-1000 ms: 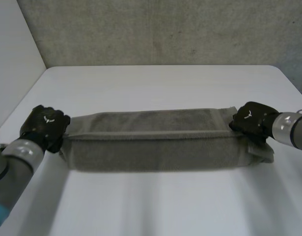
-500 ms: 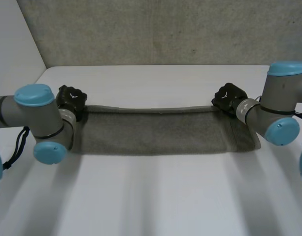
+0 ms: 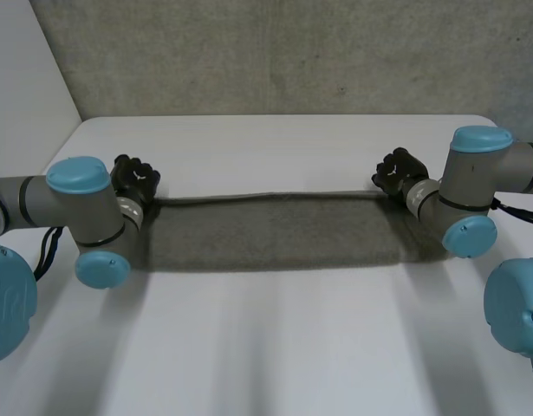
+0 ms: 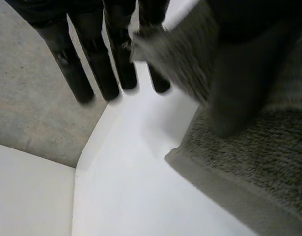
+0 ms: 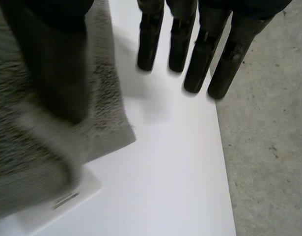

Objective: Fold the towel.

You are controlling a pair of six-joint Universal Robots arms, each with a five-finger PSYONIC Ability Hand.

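Observation:
The grey towel (image 3: 283, 230) lies folded into a long band across the middle of the white table. My left hand (image 3: 134, 178) is at the band's far left corner and my right hand (image 3: 398, 169) at its far right corner. By the left wrist view, the left hand's fingers (image 4: 74, 69) are straight and spread from the thumb (image 4: 249, 73), and a loose towel corner (image 4: 180, 49) hangs between them above the towel (image 4: 249, 162). Seen from the right wrist, the fingers (image 5: 200, 59) are straight too, the thumb (image 5: 57, 64) is over the towel (image 5: 23, 147), and a corner with a white label (image 5: 66, 200) is loose.
The white table (image 3: 275, 347) has bare room in front of and behind the towel. A grey wall (image 3: 275, 52) stands just past its far edge. Both elbows with light-blue caps hang over the towel's ends, left (image 3: 93, 217) and right (image 3: 470, 191).
Both hands carried the towel's near edge over to its far edge, halving the band's depth. Their fingers then straightened and the corners came loose.

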